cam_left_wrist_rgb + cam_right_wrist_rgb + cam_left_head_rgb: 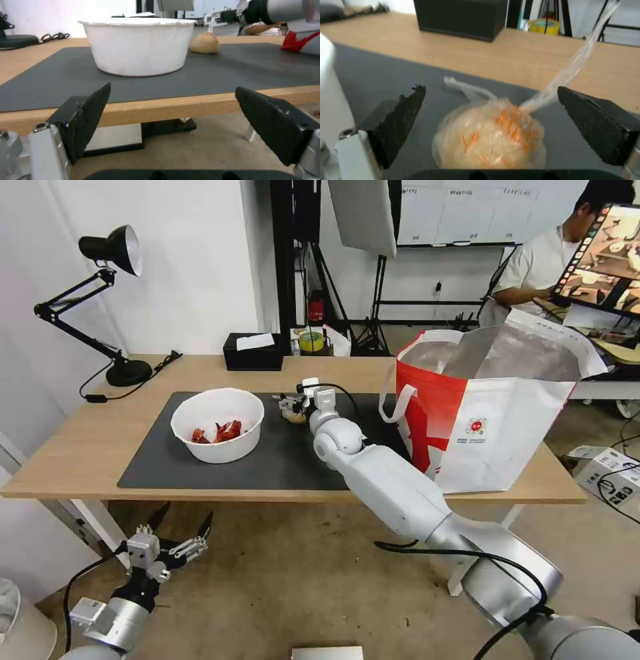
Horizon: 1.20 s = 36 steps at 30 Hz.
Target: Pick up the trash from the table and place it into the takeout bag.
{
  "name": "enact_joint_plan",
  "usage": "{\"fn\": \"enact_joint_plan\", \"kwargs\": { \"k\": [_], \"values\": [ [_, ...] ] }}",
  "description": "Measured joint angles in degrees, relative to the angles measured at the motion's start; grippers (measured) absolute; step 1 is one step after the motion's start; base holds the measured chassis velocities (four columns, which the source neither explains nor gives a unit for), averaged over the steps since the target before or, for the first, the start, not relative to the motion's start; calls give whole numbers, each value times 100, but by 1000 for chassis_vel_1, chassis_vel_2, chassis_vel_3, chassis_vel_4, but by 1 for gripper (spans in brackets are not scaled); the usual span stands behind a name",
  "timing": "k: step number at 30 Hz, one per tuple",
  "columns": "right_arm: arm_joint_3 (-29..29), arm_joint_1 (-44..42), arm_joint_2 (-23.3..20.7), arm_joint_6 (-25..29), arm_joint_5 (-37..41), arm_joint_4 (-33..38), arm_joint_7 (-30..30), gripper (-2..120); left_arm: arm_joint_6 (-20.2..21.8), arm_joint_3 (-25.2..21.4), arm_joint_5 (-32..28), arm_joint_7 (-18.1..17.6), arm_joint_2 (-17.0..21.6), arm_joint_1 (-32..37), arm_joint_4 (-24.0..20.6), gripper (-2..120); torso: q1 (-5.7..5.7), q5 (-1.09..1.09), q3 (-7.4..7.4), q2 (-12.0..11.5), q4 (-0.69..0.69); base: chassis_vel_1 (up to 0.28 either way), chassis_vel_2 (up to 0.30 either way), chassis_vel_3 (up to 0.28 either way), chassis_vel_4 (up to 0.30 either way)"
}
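On the long light-wood tabletop (87, 447), beside the large red-and-white takeout bag (480, 427), the right hand (490, 112) is spread around the clear-bagged tan bun (490, 140), probably light, soft and slippery, best pinched across its middle; the left hand (175, 537) waits spread below.

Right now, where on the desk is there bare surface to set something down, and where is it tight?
Free: the table wood left of the mat toward the lamp, and the mat's front strip before the bowl. Crowded: mid-mat, where the open right gripper brackets the bagged bun, and the end under the takeout bag. The left gripper hangs below the edge.
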Motion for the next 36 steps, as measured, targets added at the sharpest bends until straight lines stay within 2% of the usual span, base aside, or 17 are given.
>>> {"fn": "enact_joint_plan", "kwargs": {
  "k": [14,36],
  "values": [
    [18,54,115,-200,-162,-460,-427,100,-5,19,3,7,-11,-3,13,100,0,0,0,0,0,0,0,0,0],
    [-130,30,55,-433,-152,-380,-431,98,-37,-32,-2,12,-41,65,-81,100,0,0,0,0,0,0,0,0,0]
  ]
}}
